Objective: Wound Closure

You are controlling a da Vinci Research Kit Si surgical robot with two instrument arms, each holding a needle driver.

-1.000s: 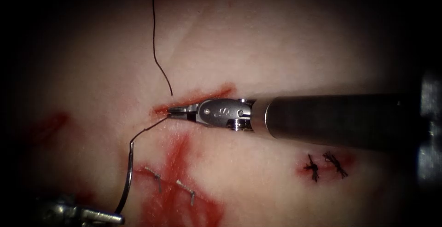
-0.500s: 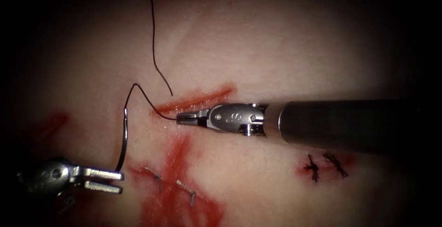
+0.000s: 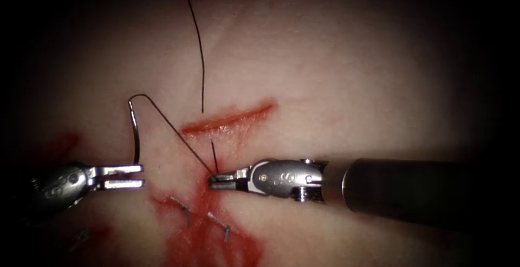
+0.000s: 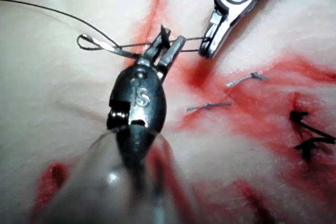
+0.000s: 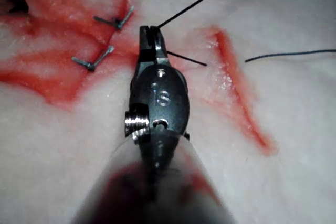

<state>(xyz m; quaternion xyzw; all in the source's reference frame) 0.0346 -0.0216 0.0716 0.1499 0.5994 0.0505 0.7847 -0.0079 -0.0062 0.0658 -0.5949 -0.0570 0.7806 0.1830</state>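
On the tissue, just below the left end of the cut, the right end effector was seen with its shaft lying nearly level, reaching in from the tissue's right edge, and its jaws were pressed together on the thread. Two strands met at its tip: one ran up and to the left toward the needle, and the other rose only a little way and ended at the tissue just below the cut. In the right wrist view the same end effector was shown closed on the dark thread beside the cut.

The left end effector was held level, pointing right from the tissue's left edge, with its body lost in shadow. Its jaws were clamped on the needle near the lower end of the curve. The needle stood upright above the jaws, left of the cut and clear of the tissue, and at its upper end it passed into the thread; exactly where could not be made out. In the left wrist view the left end effector was seen gripping the needle, with the right end effector close beside it.

Two pale stitches lay in the red fluid just below the right end effector. Whether the thread entered the tissue at the cut could not be told.
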